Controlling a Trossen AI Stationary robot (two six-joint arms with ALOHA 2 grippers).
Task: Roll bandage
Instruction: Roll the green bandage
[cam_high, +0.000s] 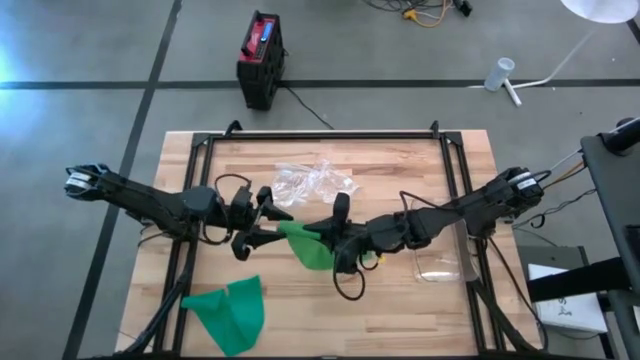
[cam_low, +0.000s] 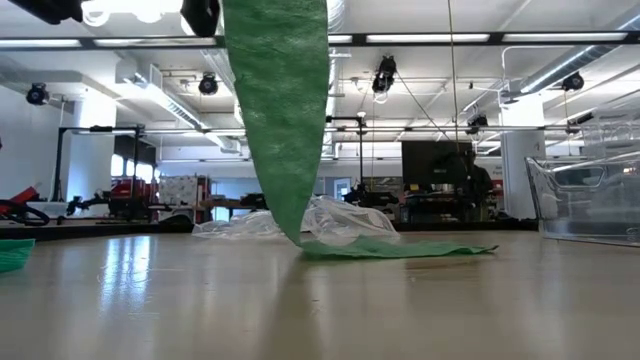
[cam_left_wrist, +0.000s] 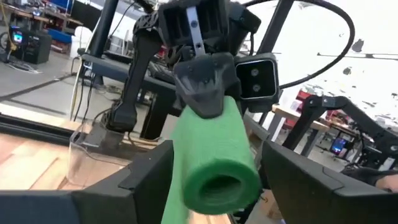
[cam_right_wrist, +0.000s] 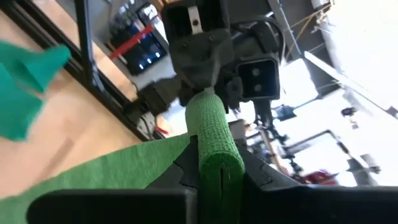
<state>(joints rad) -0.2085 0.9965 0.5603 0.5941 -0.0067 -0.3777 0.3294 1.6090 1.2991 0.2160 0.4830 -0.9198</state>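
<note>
A green bandage roll (cam_high: 300, 240) hangs in the air over the table's middle, between my two grippers. My right gripper (cam_high: 328, 240) comes from the right and is shut on it. My left gripper (cam_high: 272, 222) comes from the left and is open. Its fingers (cam_left_wrist: 146, 177) stand on either side of the roll's left end (cam_left_wrist: 214, 165). The unrolled tail (cam_low: 280, 120) drops from the roll, and its lower part (cam_low: 400, 248) lies on the table. A second heap of green bandage (cam_high: 230, 310) lies near the front left; whether it joins the tail I cannot tell. My right gripper pinches the roll's right end (cam_right_wrist: 217, 158) between its two fingers (cam_right_wrist: 186, 171). The fingers are level, come from the table's right and lie along the roll. The roll is lifted clear and about level. Its tail (cam_right_wrist: 112, 174) hangs slack below it down to the table.
Crumpled clear plastic wrap (cam_high: 315, 182) lies behind the grippers, toward the far edge. A clear plastic container (cam_high: 440, 262) stands at the right, under my right arm. Black frame rails (cam_high: 200, 190) run along the table's left, right and far sides.
</note>
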